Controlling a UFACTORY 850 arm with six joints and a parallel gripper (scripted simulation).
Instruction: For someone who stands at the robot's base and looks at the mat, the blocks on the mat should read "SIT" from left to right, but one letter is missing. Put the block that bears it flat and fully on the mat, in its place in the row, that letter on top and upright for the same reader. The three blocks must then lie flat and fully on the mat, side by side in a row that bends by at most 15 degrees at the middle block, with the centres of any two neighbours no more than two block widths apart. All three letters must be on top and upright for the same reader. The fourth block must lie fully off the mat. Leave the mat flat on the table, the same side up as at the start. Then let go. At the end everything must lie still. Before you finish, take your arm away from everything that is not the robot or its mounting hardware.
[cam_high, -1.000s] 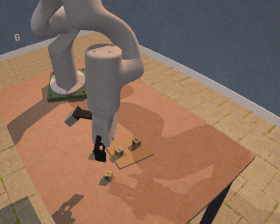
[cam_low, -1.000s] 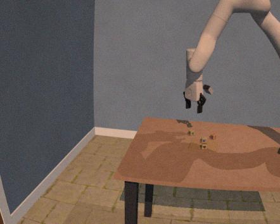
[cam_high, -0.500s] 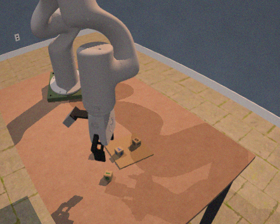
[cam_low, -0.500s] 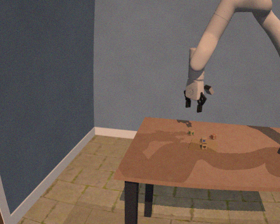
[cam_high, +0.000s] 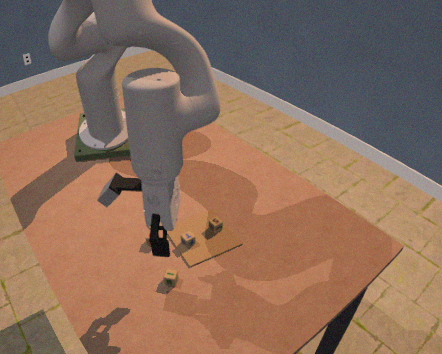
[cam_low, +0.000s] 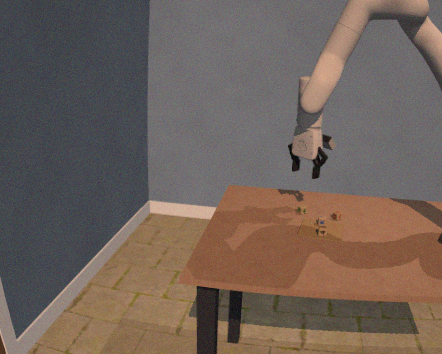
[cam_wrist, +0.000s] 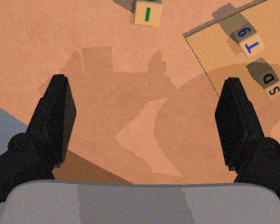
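Observation:
The block with a green I on top (cam_high: 170, 277) (cam_low: 302, 210) (cam_wrist: 147, 14) lies on the table, off the mat. The mat (cam_high: 205, 251) (cam_low: 305, 230) (cam_wrist: 204, 57) lies flat. On it stand the block with a blue T (cam_high: 188, 239) (cam_low: 321, 220) (cam_wrist: 250, 46) and the block with a dark S (cam_high: 215, 224) (cam_low: 321, 232) (cam_wrist: 273, 90), cut by the wrist view's right edge. A reddish block (cam_low: 338, 216) is off the mat, mostly hidden by the gripper in the top view. My gripper (cam_high: 160, 246) (cam_low: 305, 172) (cam_wrist: 146, 93) is open and empty, high above the table.
The brown table (cam_high: 285, 225) (cam_low: 250, 260) carries everything, and its edge and the floor show at the lower left of the wrist view. The arm's green base plate (cam_high: 97, 154) stands at the table's far end in the top view. Shadows of the arm cross table and mat.

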